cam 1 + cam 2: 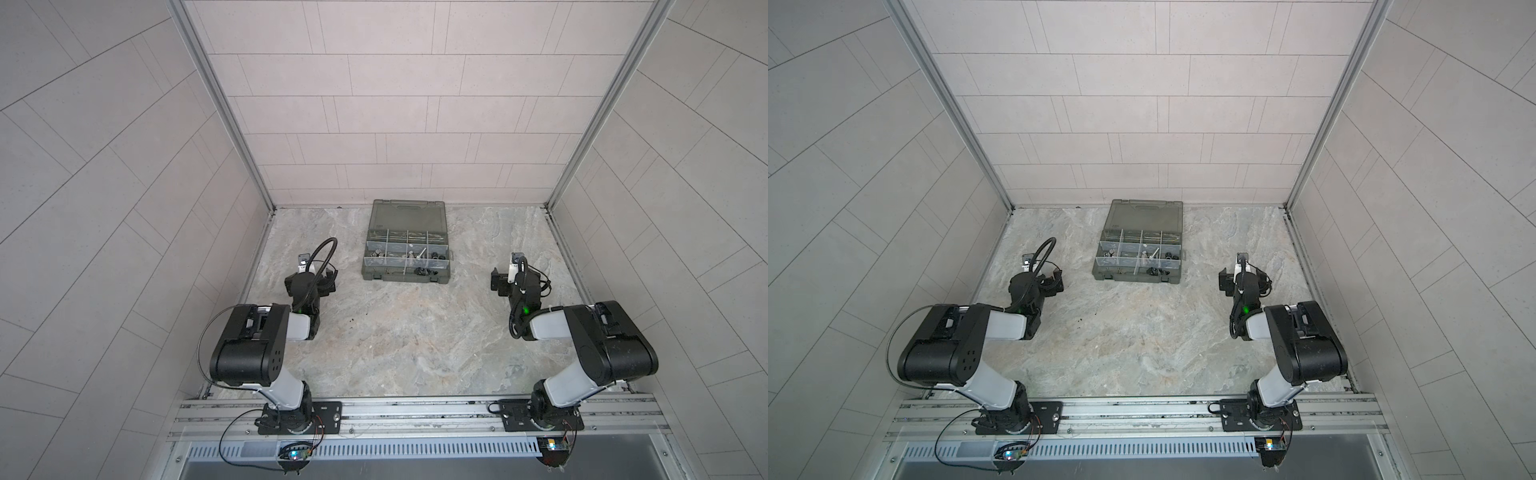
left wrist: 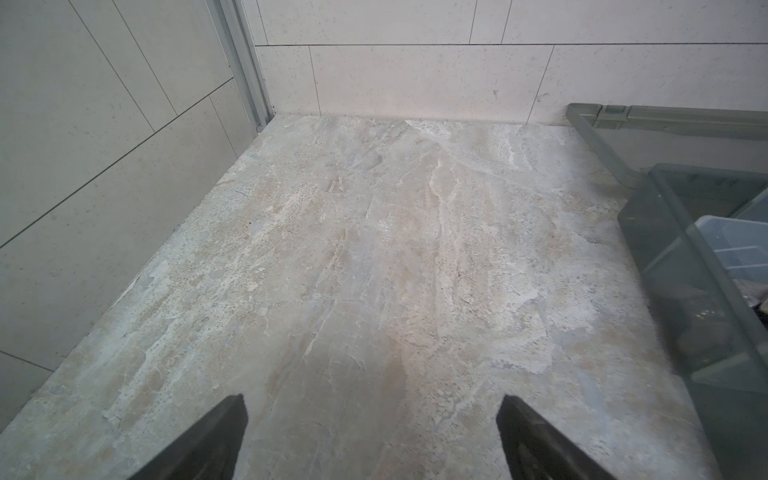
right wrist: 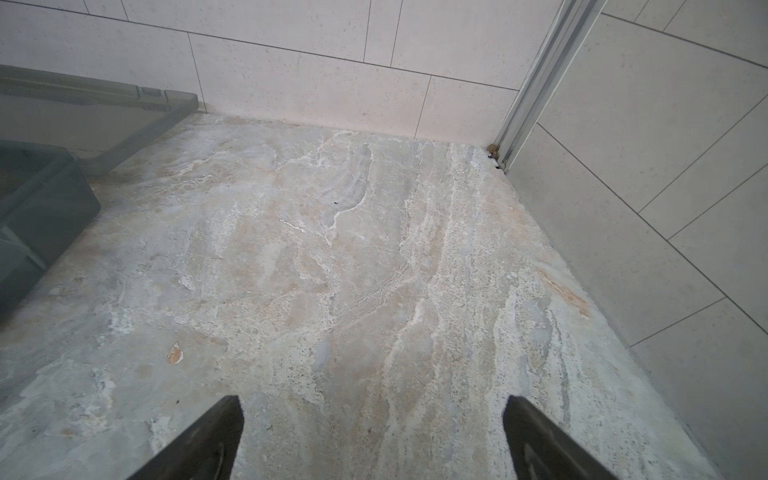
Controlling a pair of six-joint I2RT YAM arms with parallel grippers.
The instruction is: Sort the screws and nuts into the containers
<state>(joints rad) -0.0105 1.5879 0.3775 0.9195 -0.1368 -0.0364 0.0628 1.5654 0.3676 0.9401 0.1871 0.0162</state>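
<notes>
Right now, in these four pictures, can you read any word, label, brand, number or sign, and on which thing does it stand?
No text can be read in any view.
Organiser case: there are faint marks on its lid, too small and blurred to read.
Table: only stone veining, no writing.

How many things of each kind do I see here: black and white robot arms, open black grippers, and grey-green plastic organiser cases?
Black and white robot arms: 2
Open black grippers: 2, left gripper and right gripper
Grey-green plastic organiser case: 1
Total: 5
Small parts inside: too small to count
</notes>
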